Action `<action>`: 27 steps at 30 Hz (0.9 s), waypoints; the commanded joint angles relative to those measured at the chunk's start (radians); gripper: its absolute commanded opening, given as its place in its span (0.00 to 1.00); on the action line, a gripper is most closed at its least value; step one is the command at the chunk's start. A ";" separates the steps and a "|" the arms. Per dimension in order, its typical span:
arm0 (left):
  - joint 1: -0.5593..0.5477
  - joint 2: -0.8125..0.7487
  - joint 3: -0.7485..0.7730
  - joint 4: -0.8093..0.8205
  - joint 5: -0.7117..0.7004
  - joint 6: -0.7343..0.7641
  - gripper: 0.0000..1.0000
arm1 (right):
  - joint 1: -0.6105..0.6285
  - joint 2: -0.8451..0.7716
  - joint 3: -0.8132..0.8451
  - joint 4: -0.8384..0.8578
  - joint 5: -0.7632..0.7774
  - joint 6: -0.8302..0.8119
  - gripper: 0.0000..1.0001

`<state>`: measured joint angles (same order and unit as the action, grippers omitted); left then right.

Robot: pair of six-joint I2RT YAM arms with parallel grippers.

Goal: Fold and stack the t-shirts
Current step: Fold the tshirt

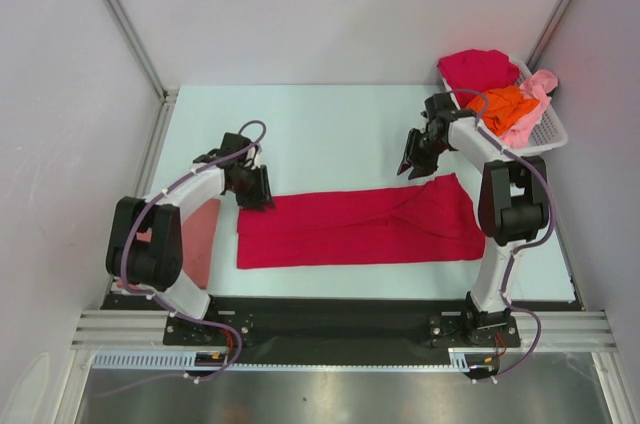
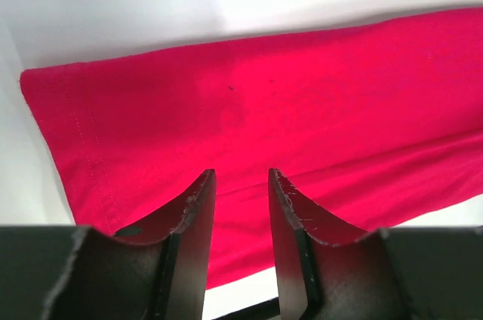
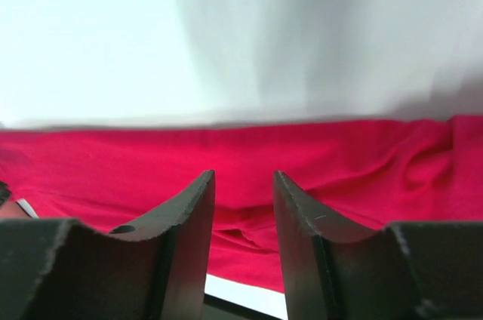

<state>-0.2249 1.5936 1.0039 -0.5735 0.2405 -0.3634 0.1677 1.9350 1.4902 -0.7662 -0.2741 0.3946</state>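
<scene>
On the near half of the table (image 1: 330,134), a crimson t-shirt (image 1: 360,226) lies flat as a long band that runs from left to right between the two arms. Its right end is wider and more wrinkled than its left end.

The left gripper (image 1: 255,187) stands at the far left corner of this band. In the left wrist view, the left gripper (image 2: 241,176) has its two fingers apart, with nothing between them. The crimson t-shirt (image 2: 264,101) spreads under and beyond the tips, and its stitched hem is at the left. Whether the tips touch the cloth cannot be told.

The right gripper (image 1: 410,166) hangs just beyond the far edge of the band, near its right end. In the right wrist view, the right gripper (image 3: 243,178) is also released and holds nothing. The crimson t-shirt (image 3: 226,154) lies across the view below and beyond the tips.

A salmon pink t-shirt (image 1: 203,239) lies at the left side of the table, partly hidden by the left arm. At the far right corner stands a white basket (image 1: 550,134). It holds a second crimson t-shirt (image 1: 478,69), an orange t-shirt (image 1: 505,106) and a light pink t-shirt (image 1: 535,94), all crumpled.
</scene>
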 commanded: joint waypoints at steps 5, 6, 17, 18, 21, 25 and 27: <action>0.001 0.025 -0.001 0.014 0.034 0.035 0.40 | -0.028 -0.016 0.052 -0.096 0.025 -0.071 0.41; 0.001 0.025 0.001 0.012 0.037 0.043 0.41 | -0.049 -0.037 0.033 -0.097 0.042 -0.076 0.42; 0.001 0.063 0.048 0.003 0.074 0.058 0.41 | -0.336 -0.297 -0.214 -0.110 -0.066 -0.134 0.54; 0.001 0.066 0.051 0.003 0.077 0.061 0.41 | -0.342 -0.332 -0.250 -0.119 -0.056 -0.144 0.55; 0.001 0.081 0.067 0.001 0.118 0.073 0.41 | -0.359 -0.360 -0.291 -0.149 -0.056 -0.160 0.59; -0.001 0.091 0.087 0.004 0.187 0.081 0.45 | -0.350 -0.354 -0.335 -0.174 -0.054 -0.162 0.54; -0.004 0.086 0.096 0.008 0.213 0.083 0.48 | -0.353 -0.357 -0.349 -0.192 -0.016 -0.152 0.52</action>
<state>-0.2245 1.6833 1.0519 -0.5819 0.3729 -0.3119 -0.1871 1.6001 1.1568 -0.9096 -0.3138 0.2527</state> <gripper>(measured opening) 0.470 0.536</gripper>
